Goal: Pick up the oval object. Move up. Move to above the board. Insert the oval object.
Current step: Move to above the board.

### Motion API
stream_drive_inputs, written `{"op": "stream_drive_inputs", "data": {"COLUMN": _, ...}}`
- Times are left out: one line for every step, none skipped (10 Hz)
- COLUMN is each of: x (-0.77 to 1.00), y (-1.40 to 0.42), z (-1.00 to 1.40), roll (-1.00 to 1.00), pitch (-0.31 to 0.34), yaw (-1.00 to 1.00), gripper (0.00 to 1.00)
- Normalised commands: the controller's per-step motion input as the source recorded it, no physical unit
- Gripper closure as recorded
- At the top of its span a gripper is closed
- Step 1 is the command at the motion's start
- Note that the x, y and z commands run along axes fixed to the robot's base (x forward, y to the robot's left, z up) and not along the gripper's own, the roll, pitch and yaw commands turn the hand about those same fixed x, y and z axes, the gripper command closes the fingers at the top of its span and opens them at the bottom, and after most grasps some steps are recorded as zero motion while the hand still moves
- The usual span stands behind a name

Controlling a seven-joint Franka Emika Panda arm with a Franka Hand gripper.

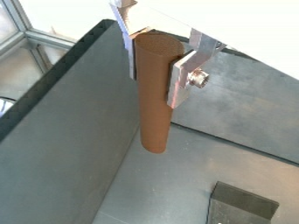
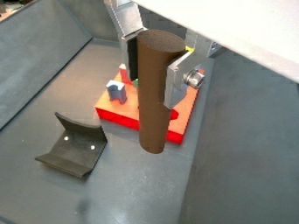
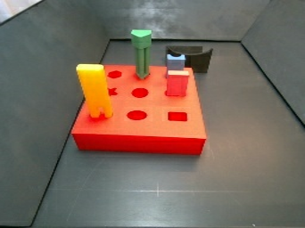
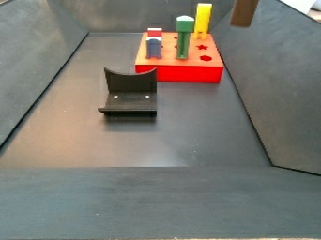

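My gripper (image 2: 156, 74) is shut on the oval object (image 2: 155, 96), a tall dark-brown peg, gripping it near its top between the silver fingers (image 2: 179, 80). The peg hangs upright, clear of the floor. It also shows in a wrist view (image 1: 155, 96) with the gripper (image 1: 156, 70) around it. In a side view only the peg's lower end (image 4: 245, 9) shows, high at the edge past the board (image 4: 189, 72). The red board (image 2: 117, 114) lies below, its holes partly hidden by the peg. In a side view the board (image 3: 137, 138) shows without the gripper.
On the board stand a yellow peg (image 3: 93, 89), a green peg (image 3: 142, 53) and a small red and a small blue piece (image 3: 177, 80). The dark fixture (image 4: 129, 94) stands on the floor beside the board; it also shows in a wrist view (image 2: 73, 144). Grey walls ring the floor.
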Motion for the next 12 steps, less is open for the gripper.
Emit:
{"op": "stream_drive_inputs", "data": {"x": 0.34, "y": -1.0, "z": -0.02, "roll": 0.1, "pitch": 0.308, "yaw": 1.0, "gripper": 1.0}}
{"op": "stream_drive_inputs", "data": {"x": 0.35, "y": -1.0, "z": -0.03, "roll": 0.11, "pitch": 0.313, "yaw": 1.0, "gripper": 1.0}}
{"op": "stream_drive_inputs", "data": {"x": 0.35, "y": -1.0, "z": -0.02, "roll": 0.13, "pitch": 0.341, "yaw": 1.0, "gripper": 1.0}}
{"op": "stream_drive_inputs", "data": {"x": 0.37, "y": -1.0, "z": -0.02, "roll": 0.06, "pitch": 0.39, "yaw": 0.9, "gripper": 1.0}}
{"op": "stream_drive_inputs", "data": {"x": 0.37, "y": -1.0, "z": -0.02, "roll": 0.07, "pitch": 0.319, "yaw": 0.67, "gripper": 1.0}}
{"op": "stream_drive_inputs", "data": {"x": 0.38, "y": -1.0, "z": -0.02, "roll": 0.07, "pitch": 0.246, "yaw": 0.45, "gripper": 1.0}}
{"op": "stream_drive_inputs", "data": {"x": 0.39, "y": -1.0, "z": -0.01, "roll": 0.03, "pitch": 0.186, "yaw": 0.28, "gripper": 1.0}}
{"op": "stream_drive_inputs", "data": {"x": 0.39, "y": -1.0, "z": -0.01, "roll": 0.03, "pitch": 0.128, "yaw": 0.13, "gripper": 1.0}}
{"op": "stream_drive_inputs", "data": {"x": 0.4, "y": -1.0, "z": -0.01, "roll": 0.03, "pitch": 0.115, "yaw": 0.08, "gripper": 1.0}}
{"op": "stream_drive_inputs", "data": {"x": 0.41, "y": -1.0, "z": -0.01, "roll": 0.02, "pitch": 0.115, "yaw": 0.05, "gripper": 1.0}}
{"op": "stream_drive_inputs", "data": {"x": 0.43, "y": -1.0, "z": 0.0, "roll": 0.01, "pitch": 0.119, "yaw": 0.02, "gripper": 1.0}}
{"op": "stream_drive_inputs", "data": {"x": 0.44, "y": -1.0, "z": 0.0, "roll": 0.02, "pitch": 0.121, "yaw": 0.02, "gripper": 1.0}}
